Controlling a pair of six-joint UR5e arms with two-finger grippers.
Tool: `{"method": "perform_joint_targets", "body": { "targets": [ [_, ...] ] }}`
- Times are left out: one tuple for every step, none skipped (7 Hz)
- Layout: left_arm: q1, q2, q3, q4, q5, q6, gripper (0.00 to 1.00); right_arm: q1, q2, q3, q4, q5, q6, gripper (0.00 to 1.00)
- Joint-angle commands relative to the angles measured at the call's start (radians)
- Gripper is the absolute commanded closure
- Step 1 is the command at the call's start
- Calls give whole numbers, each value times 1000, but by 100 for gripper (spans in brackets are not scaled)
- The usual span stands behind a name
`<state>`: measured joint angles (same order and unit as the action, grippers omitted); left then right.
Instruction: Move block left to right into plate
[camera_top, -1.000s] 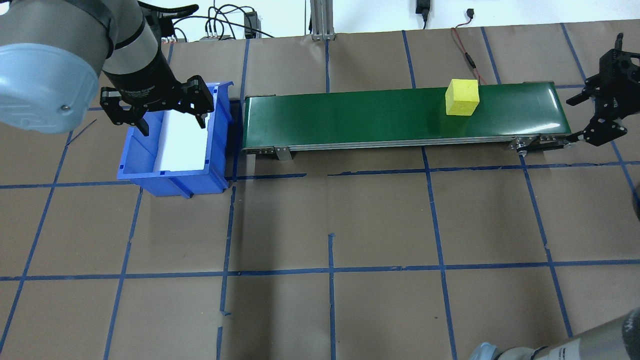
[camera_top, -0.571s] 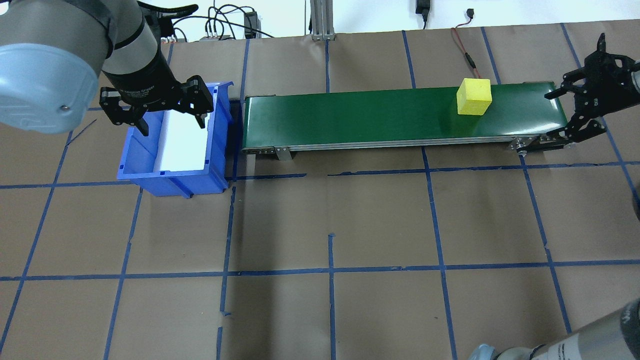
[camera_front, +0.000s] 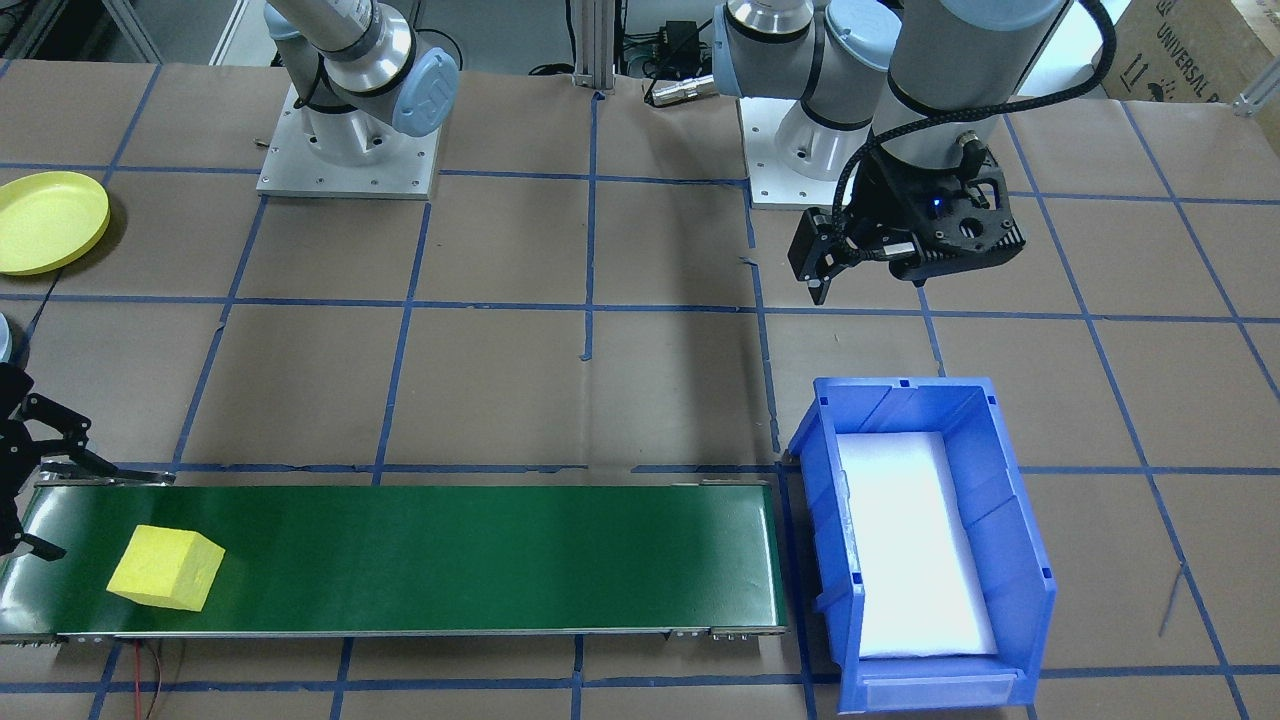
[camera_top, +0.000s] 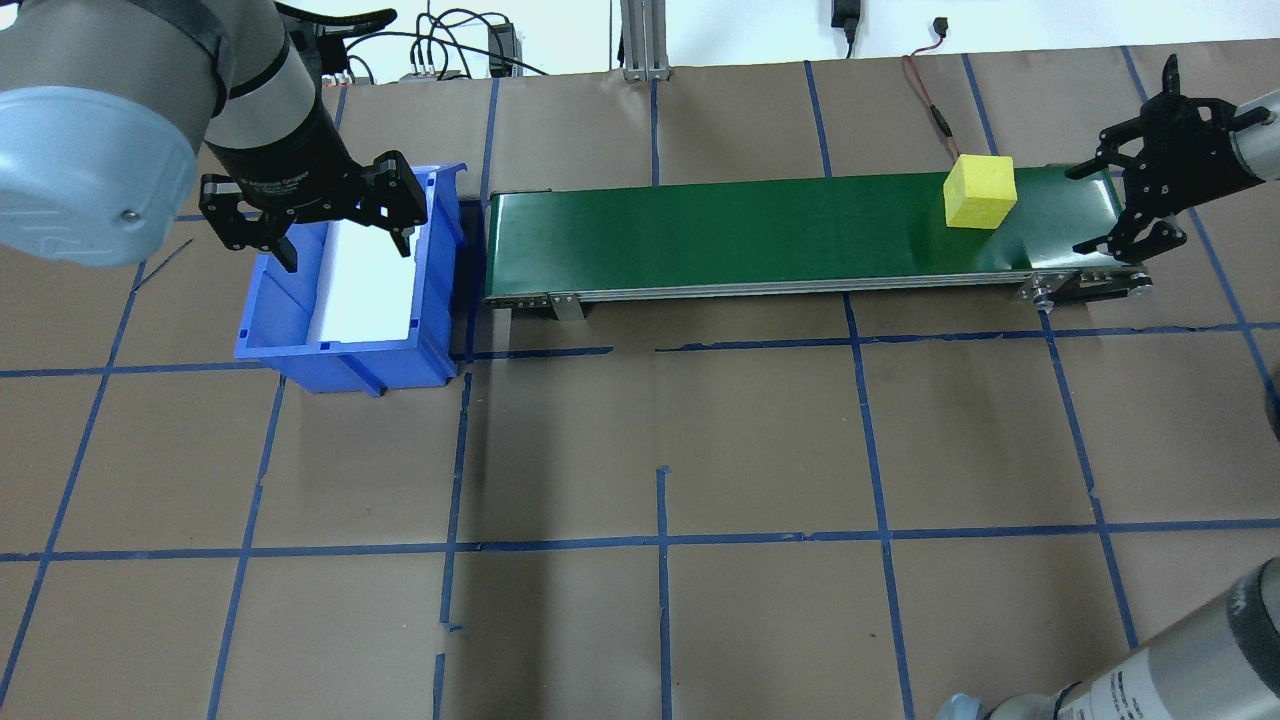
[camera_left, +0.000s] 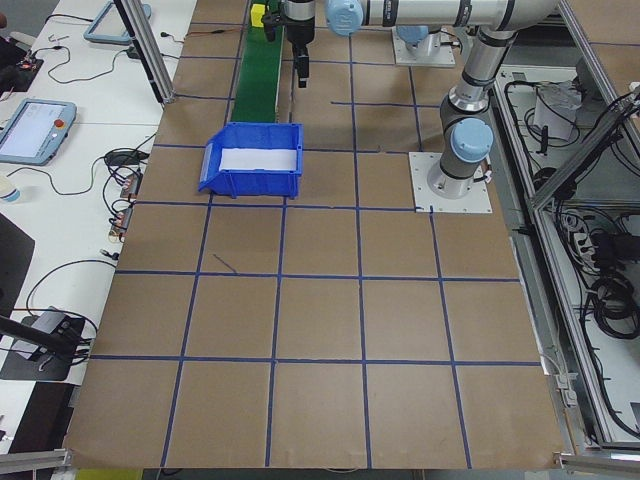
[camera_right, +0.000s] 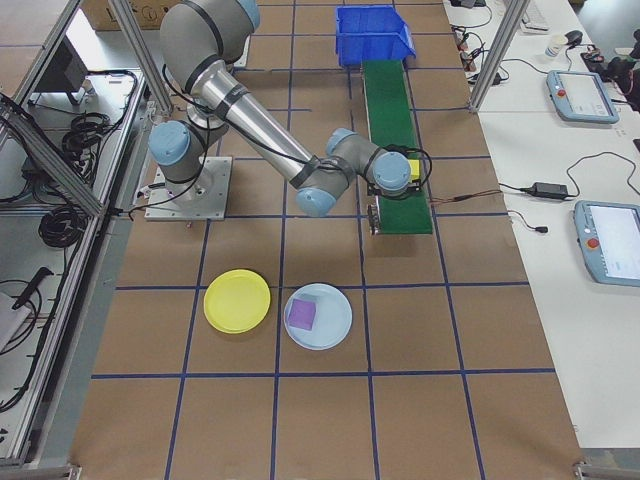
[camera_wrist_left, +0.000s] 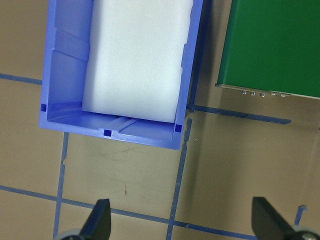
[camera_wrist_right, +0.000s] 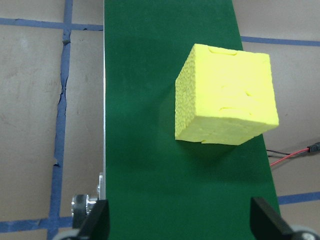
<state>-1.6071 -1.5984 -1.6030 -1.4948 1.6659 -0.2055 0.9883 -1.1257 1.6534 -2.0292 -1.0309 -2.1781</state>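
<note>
On the long green conveyor belt (camera_top: 800, 235) sits a yellow foam cube (camera_top: 980, 192), probably light and squashy; the spread-fingered, empty right gripper (camera_top: 1125, 210) should pinch its flat opposite sides. The left gripper (camera_top: 335, 225) hangs spread wide and empty.

A brown paper-covered table (camera_top: 760, 440) is divided into squares by a grid of blue tape lines (camera_top: 660, 545). A long green conveyor belt (camera_top: 760, 230) runs from 9 to 3 o'clock across the far half in the overhead view. At its 9 o'clock end, just beside it, stands an open blue plastic bin (camera_top: 345, 300) lined with a white foam pad (camera_top: 365, 285). In the right side view, a pale blue round plate (camera_right: 318, 316) holds a small purple square block (camera_right: 301, 314). A red wire (camera_top: 925, 95) trails at 1 o'clock.
</note>
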Motion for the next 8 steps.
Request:
{"method": "perform_joint_targets", "body": {
  "targets": [
    [1,0,0,-1,0,0,0,3,50,-4,-28,61,-51,0],
    [1,0,0,-1,0,0,0,12,50,-6,-29,66,-49,0],
    [1,0,0,1,0,0,0,30,52,-7,-54,66,-51,0],
    [1,0,0,1,0,0,0,30,58,-18,-60,55,-51,0],
    [1,0,0,1,0,0,0,30,61,-38,-62,52,-51,0],
    [1,0,0,1,0,0,0,30,63,-55,-62,49,-58,0],
    [1,0,0,1,0,0,0,30,61,-57,-65,48,-61,0],
    [1,0,0,1,0,-2,0,30,63,-55,-65,38,-68,0]
  ]
}}
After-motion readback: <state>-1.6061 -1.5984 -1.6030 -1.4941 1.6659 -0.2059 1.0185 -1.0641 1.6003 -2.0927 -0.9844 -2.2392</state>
